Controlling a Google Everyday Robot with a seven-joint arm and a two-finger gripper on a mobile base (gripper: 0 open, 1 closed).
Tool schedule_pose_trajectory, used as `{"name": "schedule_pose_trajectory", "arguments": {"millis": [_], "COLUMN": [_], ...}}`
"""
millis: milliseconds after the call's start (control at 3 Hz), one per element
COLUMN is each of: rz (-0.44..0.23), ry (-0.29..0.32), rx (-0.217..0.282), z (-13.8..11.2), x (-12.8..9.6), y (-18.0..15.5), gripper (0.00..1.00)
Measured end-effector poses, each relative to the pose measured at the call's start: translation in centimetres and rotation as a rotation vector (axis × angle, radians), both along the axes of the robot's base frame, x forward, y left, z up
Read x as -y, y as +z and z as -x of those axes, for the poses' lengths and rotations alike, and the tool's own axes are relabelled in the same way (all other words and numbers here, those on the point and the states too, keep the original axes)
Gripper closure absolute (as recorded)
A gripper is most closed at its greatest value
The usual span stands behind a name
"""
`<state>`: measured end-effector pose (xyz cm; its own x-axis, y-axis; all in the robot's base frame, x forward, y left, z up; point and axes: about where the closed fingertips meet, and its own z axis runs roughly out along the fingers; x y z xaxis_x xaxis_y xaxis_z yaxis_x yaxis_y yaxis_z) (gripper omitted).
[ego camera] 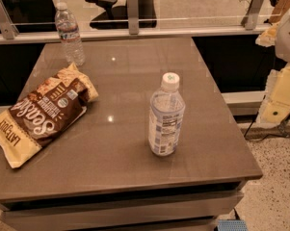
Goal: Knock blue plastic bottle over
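The blue plastic bottle (166,115) stands upright near the middle of the grey table (135,81), a little right of centre. It is stout and bluish-clear, with a wide pale label and a white cap with a green mark. My gripper (278,101) shows as pale cream and white parts at the right edge of the view. It is off the table, well to the right of the bottle, and touches nothing.
A slimmer clear ribbed bottle (70,33) stands at the table's back left corner. A brown and yellow snack bag (43,112) lies on the left side. A glass railing (135,13) runs behind the table. Speckled floor (274,186) lies to the right.
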<state>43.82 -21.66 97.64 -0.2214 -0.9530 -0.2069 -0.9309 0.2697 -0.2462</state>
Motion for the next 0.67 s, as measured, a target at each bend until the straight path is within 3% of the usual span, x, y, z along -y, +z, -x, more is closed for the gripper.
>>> {"name": "schedule_pose_trajectory", "arguments": {"millis": [333, 667], "rz": [0.0, -0.074], "ry": [0.0, -0.019], "rx": [0.0, 0.011], "z": [0.0, 0.51], "x": [0.0, 0.41], "y": [0.0, 0.04], "gripper": [0.0, 0.0]}}
